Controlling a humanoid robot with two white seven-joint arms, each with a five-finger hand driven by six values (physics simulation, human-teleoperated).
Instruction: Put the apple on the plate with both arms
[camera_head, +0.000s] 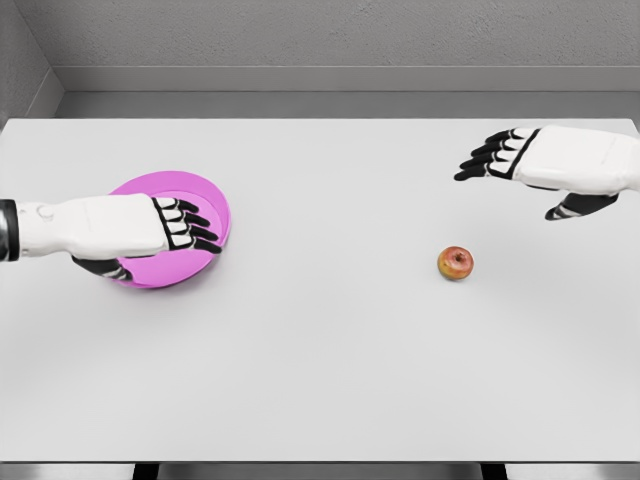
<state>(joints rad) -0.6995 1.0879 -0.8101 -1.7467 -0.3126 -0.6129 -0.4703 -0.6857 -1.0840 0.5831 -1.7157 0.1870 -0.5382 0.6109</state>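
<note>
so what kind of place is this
Likely a simulated tabletop test cell, not a real room: a plain white table against bare grey walls, holding only a pink plate and an apple, all rendered flat and clean.

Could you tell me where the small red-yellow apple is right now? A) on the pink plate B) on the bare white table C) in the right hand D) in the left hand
B: the small red-yellow apple lies alone on the white table, untouched by either hand.
</note>
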